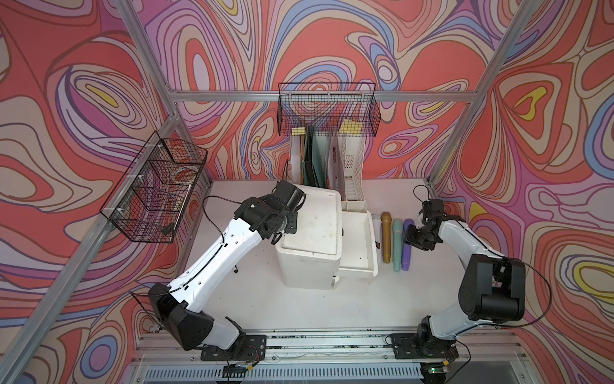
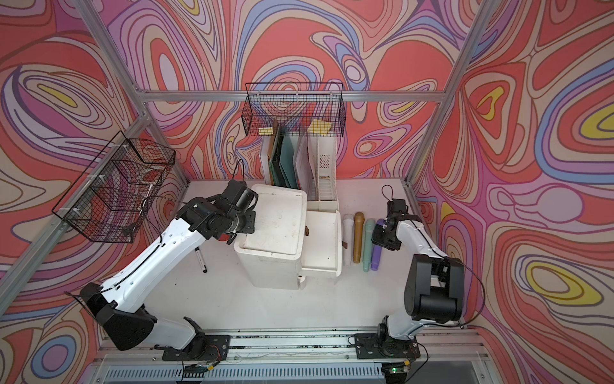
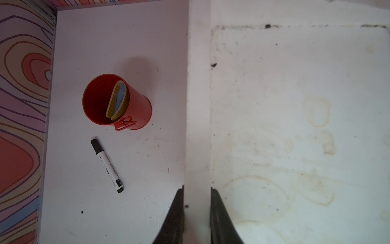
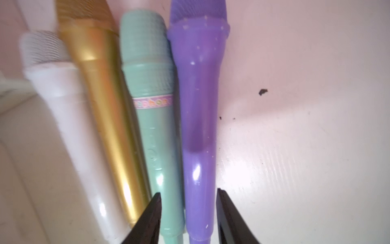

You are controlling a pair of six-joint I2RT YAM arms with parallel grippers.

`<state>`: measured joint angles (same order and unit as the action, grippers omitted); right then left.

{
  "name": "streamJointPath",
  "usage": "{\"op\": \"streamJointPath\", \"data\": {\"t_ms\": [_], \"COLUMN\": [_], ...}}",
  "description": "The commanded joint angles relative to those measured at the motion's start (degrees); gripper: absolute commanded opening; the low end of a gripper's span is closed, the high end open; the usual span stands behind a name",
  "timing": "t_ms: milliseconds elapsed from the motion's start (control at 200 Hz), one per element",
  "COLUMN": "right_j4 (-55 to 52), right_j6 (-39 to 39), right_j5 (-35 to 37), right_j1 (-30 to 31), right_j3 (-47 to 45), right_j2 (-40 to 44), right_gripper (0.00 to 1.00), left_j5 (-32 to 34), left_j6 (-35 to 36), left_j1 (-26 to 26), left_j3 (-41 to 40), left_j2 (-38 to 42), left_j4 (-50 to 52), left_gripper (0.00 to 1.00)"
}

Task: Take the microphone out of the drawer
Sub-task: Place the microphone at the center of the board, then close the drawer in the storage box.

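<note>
Far left: black wire basket (image 1: 153, 192) hung on the wall frame.

On the white tabletop (image 1: 265, 299), left of the cabinet: red cylindrical metal cup (image 3: 139, 107), upright, with a yellow folded item (image 3: 124, 104) inside. A white marker pen with black cap (image 3: 106, 164) lies near the cup, not touching it.

Left gripper (image 3: 197, 188): fingers pinched on the left rim of the white plastic drawer cabinet (image 1: 312, 232), one outside the wall, one on the top side.

White tray drawer (image 1: 360, 262) stands open at the cabinet's right.

Just beside the drawer, on the tabletop, four toy microphones lie side by side, heads toward the back wall: white plastic microphone (image 1: 376, 221), gold microphone (image 1: 386, 232), teal microphone (image 1: 397, 239), purple microphone (image 1: 406, 259). All are outside the drawer.

Right gripper (image 4: 188, 191): low over the purple microphone's handle, jaws apart and straddling it, with the teal handle partly in the gap. Cannot tell whether either finger touches.
</note>
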<state>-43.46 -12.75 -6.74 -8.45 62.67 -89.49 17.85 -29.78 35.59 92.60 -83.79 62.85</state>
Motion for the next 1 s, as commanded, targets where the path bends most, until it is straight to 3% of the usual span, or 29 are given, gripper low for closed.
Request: {"op": "streamJointPath", "data": {"t_ms": [0, 205, 351, 636, 996], "right_j4": [-0.9, 4.6, 8.8, 14.4, 18.9], "right_j6": [-1.5, -5.4, -7.9, -10.8, -13.7], "right_j5": [-8.7, -23.8, -31.5, -39.1, -42.4], "right_j1": [-0.1, -0.1, 0.0, 0.9, 3.7], "right_j3": [1.0, -2.4, -5.8, -11.9, -15.5], "right_j2": [2.5, 6.0, 7.0, 10.4, 12.5], "right_gripper": [0.35, 0.11, 0.00, 0.00, 0.00], "left_j5": [5.4, 5.4, 5.3, 5.1, 4.6], "left_j6": [1.7, 1.8, 1.8, 1.7, 1.4], "left_j1": [-0.5, -0.5, -0.5, -0.5, -0.5], "left_j3": [-1.2, -1.1, -1.1, -1.2, -1.1], "left_j2": [0.4, 0.1, 0.2, 0.1, -0.2], "left_j4": [4.9, 4.9, 4.9, 5.0, 5.0], "left_gripper": [0.00, 0.00, 0.00, 0.00, 0.00]}}
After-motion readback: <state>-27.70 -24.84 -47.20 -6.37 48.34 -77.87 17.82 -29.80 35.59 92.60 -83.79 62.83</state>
